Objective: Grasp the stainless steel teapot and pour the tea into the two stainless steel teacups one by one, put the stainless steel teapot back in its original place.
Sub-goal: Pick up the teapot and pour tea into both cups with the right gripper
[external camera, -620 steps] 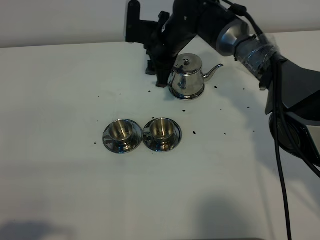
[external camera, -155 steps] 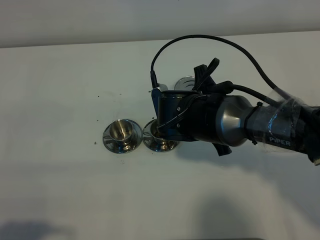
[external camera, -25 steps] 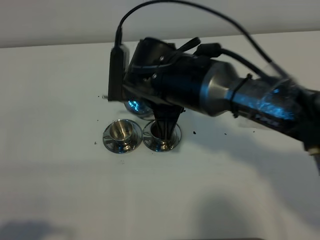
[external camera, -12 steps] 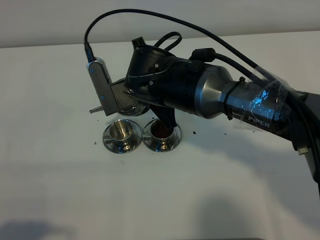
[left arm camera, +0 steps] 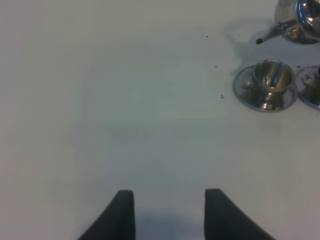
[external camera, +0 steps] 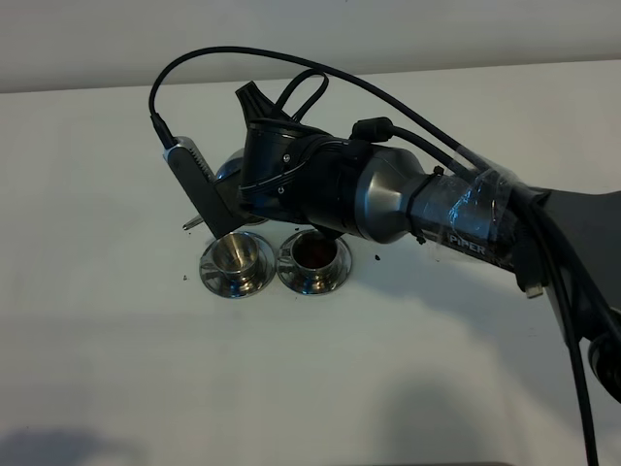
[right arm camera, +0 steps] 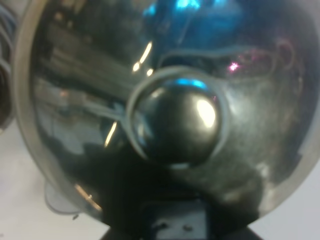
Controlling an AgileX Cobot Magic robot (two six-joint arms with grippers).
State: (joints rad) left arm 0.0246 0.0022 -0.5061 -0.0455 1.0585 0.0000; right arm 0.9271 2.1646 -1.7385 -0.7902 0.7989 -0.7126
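Teapot: we hold the teapot (left arm camera: pixel 304 17) just behind the two cups. From above, the right arm (external camera: pixel 388 199) hides most of it.
Right gripper: the right gripper (right arm camera: pixel 172 220) is clamped on the teapot at the rear. The pot's knob (right arm camera: pixel 175 122) fills that wrist view, so we cannot see the contact itself.
Left gripper: the left gripper (left arm camera: pixel 169 200) has its jaws apart and holds nothing, well away from the cups.
Cups: the filled cup (external camera: pixel 312 262) holds dark tea (external camera: pixel 311 251). The empty cup (external camera: pixel 236 257) beside it is bare inside, so we judge the second pour to be the step in hand.
Risk, miss: the spout (left arm camera: pixel 267 35) points past the empty cup and is not over its mouth. If we tip now, the tea would land on the table (external camera: pixel 116 369) or the saucer.
Risk, knock: the arm hangs low and close over both cups. A sideways sweep could clip the filled cup and spill it.
Risk, blind aim: the right wrist view does not show spout and cup mouth together. Only the high view and the left wrist view do, and from afar, so we would be aiming poorly.
Risk, slip: the pot is polished steel and held from one side, so a fast tilt could let it turn in the grip.
Risk, overfill: the cups are small, so a long pour would run over the rim.
Mess: dark specks (external camera: pixel 376 258) lie on the table near the cups. We cannot tell what they are.
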